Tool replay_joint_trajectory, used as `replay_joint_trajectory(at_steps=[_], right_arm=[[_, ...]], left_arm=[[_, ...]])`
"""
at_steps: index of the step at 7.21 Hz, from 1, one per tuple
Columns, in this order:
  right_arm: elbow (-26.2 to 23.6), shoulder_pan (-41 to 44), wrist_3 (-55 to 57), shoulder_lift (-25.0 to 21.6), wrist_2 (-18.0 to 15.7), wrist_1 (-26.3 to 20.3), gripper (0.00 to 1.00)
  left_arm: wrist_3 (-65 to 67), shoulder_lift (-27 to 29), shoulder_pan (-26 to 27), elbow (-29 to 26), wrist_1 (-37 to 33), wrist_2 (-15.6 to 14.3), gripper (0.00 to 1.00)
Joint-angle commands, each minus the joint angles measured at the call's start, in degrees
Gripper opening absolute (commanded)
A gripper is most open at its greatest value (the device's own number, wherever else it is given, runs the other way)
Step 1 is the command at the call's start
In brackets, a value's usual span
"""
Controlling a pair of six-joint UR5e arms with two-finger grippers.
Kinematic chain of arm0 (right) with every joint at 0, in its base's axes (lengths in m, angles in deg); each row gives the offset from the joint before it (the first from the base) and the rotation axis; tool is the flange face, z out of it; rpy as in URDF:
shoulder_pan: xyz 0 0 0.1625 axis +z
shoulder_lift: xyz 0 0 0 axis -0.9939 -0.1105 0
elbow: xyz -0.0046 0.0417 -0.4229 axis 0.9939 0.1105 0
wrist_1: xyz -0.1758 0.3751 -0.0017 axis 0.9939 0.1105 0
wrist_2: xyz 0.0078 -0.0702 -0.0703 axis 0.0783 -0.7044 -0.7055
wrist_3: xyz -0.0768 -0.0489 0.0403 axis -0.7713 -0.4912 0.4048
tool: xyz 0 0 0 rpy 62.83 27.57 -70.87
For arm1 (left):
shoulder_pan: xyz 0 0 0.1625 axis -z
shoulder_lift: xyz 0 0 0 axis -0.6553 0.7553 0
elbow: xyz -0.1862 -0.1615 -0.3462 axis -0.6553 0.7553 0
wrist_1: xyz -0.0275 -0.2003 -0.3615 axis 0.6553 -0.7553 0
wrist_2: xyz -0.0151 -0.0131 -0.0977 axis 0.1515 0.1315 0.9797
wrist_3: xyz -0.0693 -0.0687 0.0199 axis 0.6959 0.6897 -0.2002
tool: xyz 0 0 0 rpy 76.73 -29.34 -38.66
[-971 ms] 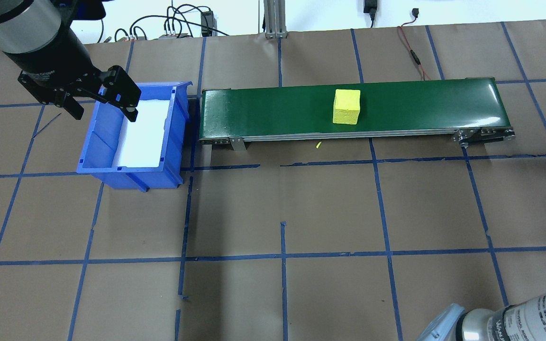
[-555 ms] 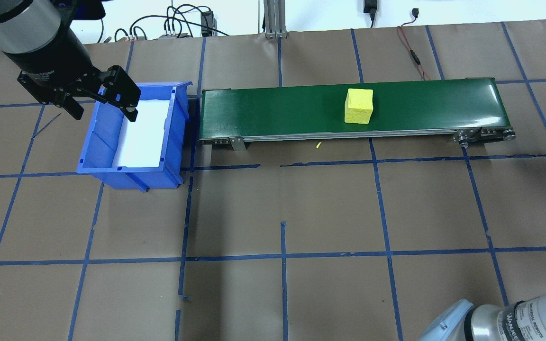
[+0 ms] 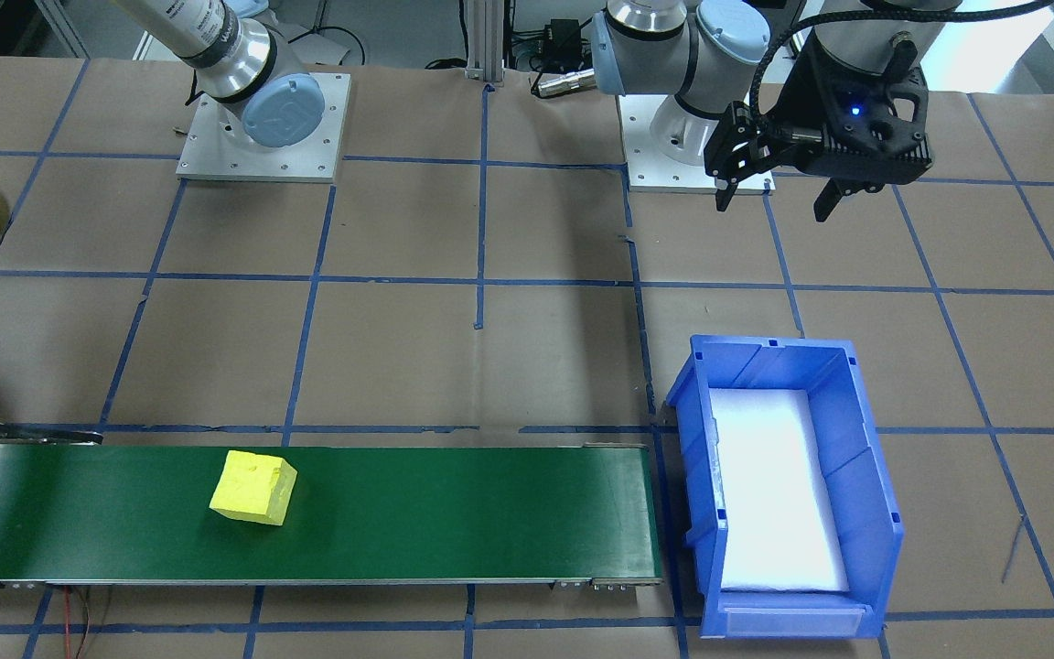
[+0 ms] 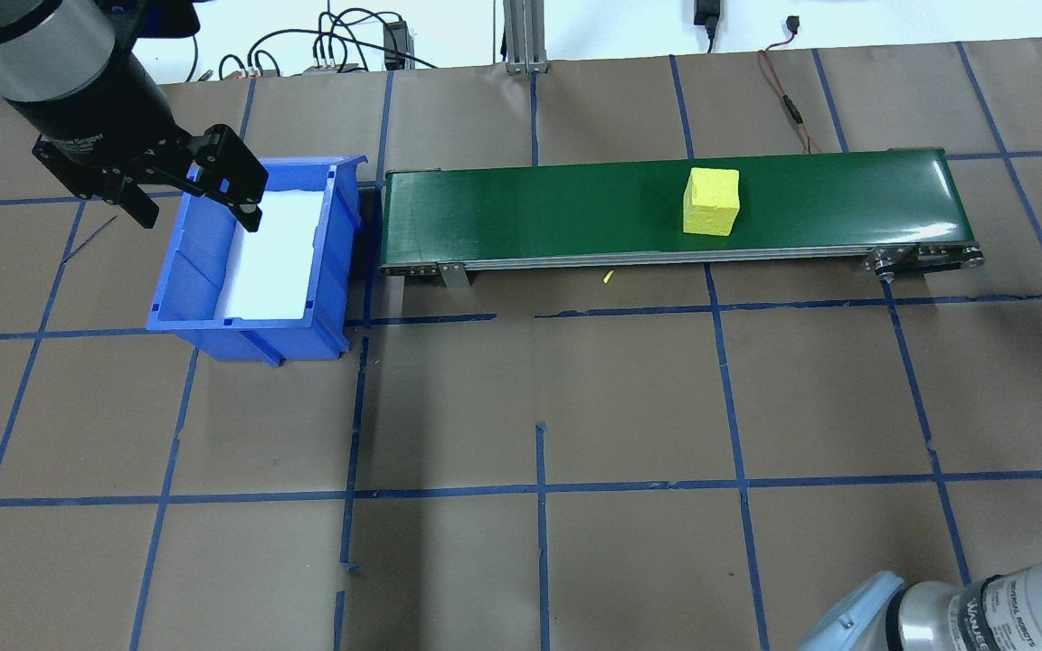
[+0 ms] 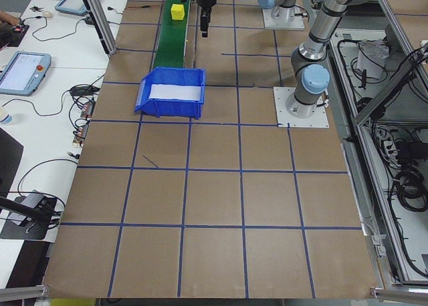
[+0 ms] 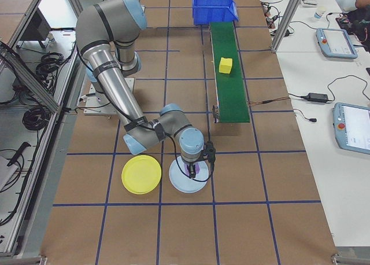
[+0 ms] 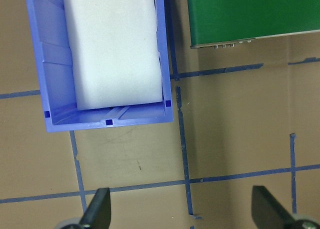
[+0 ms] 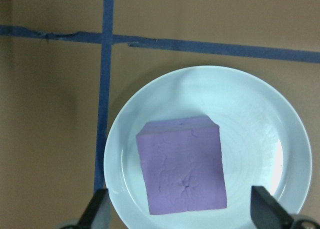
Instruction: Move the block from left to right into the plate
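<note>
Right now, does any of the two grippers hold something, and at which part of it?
Nothing is held. The left gripper is open above the table beside the blue bin. The right gripper is open over the purple block on the pale blue plate.

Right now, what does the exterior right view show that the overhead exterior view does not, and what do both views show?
Only the exterior right view shows the yellow plate, the pale blue plate beside it with a purple block on it, and the right tool low over that pale plate.

Only the overhead exterior view shows the left tool clearly, open, in front of the far left edge of the blue bin, and the white pad inside the bin.

Both show the yellow block lying on the green conveyor, the blue bin at one end of it, and the taped brown table.
</note>
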Motion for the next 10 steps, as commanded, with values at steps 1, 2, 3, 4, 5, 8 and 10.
replay_joint_trajectory(at_steps=[1,2,3,4,5,8,10], right_arm=[[0.35,0.42,-0.09,-2.04,4.67,2.15,1.00],[0.44,1.47,-0.01,-2.30,6.70,2.17,1.00],[0.44,4.87,0.95,-2.65,7.59,2.17,1.00],[0.52,10.91,4.35,-5.36,6.55,2.00,1.00],[0.18,14.28,8.13,-8.08,6.20,1.56,1.00],[-0.09,26.83,28.20,-7.93,6.10,-0.80,1.00],[-0.44,33.35,44.22,-7.41,7.33,-2.93,1.00]], left_arm=[[0.00,0.01,0.03,0.00,0.00,0.00,1.00],[0.00,0.01,-0.06,0.00,0.00,0.00,1.00],[-0.09,0.01,-0.15,0.00,0.00,0.00,1.00],[-0.09,-0.08,-0.15,-0.08,0.00,0.00,1.00],[0.00,0.00,-0.15,-0.09,0.00,0.00,1.00],[-0.09,-0.08,-0.15,-0.09,0.00,0.00,1.00],[0.00,-0.08,-0.15,-0.09,0.09,0.00,1.00]])
